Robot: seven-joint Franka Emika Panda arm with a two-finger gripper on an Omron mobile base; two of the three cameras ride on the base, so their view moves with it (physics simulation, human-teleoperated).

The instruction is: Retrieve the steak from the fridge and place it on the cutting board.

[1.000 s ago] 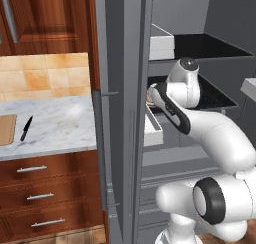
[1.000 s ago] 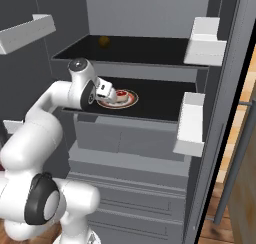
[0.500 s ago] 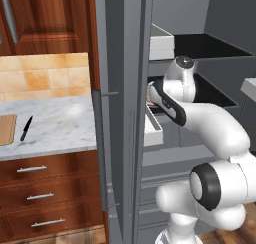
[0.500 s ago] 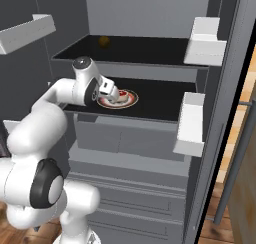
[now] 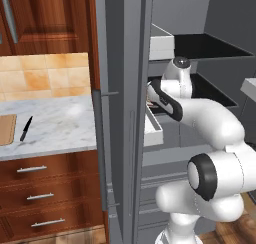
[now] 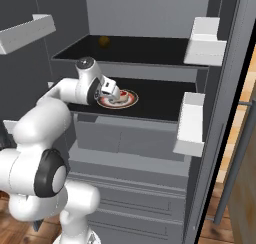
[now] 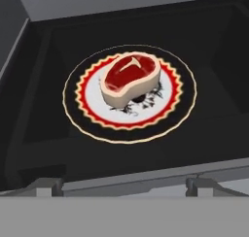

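The steak (image 7: 130, 79), red with a pale rim, lies on a round plate (image 7: 80, 105) with a red ring, on a black shelf (image 6: 160, 105) of the open fridge (image 6: 150, 153). In the right base view the steak (image 6: 118, 99) sits just right of my gripper (image 6: 110, 94). In the hand view my gripper (image 7: 124, 186) stands open, its fingertips (image 7: 46, 185) wide apart just short of the plate's near rim, with nothing between them. The cutting board (image 5: 6, 129) lies at the far left of the marble counter, partly cut off by the frame edge.
A small black knife (image 5: 26, 128) lies beside the board. The fridge door edge (image 5: 125, 113) stands between counter and arm. White door bins (image 6: 205, 40) hang on the right. A small yellow item (image 6: 103, 41) sits on the upper shelf. Shelf above leaves low headroom.
The arm has reached a little deeper into the fridge, bringing the hand closer to the plate. The jaws have stayed open and the steak has not moved.
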